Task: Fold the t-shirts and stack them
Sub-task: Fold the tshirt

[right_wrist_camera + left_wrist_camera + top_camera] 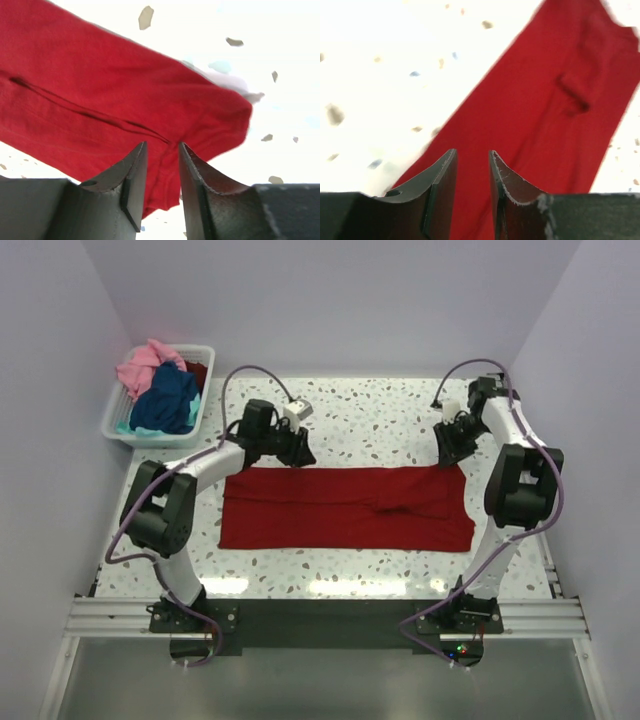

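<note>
red t-shirt (345,508): flat, long axis left–right | left fingers (440,190): parted, empty | right fingers (132,185): parted, empty

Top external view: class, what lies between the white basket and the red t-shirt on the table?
Bare speckled table, crossed by the left arm, separates the basket from the red t-shirt; the top view shows it.

We see a white speckled bench (380,420) carrying a deep red t-shirt (345,508), folded into a long flat band across its centre from 9 to 3 o'clock, and a white slatted basket (113,416) in the 10 o'clock corner.
</note>
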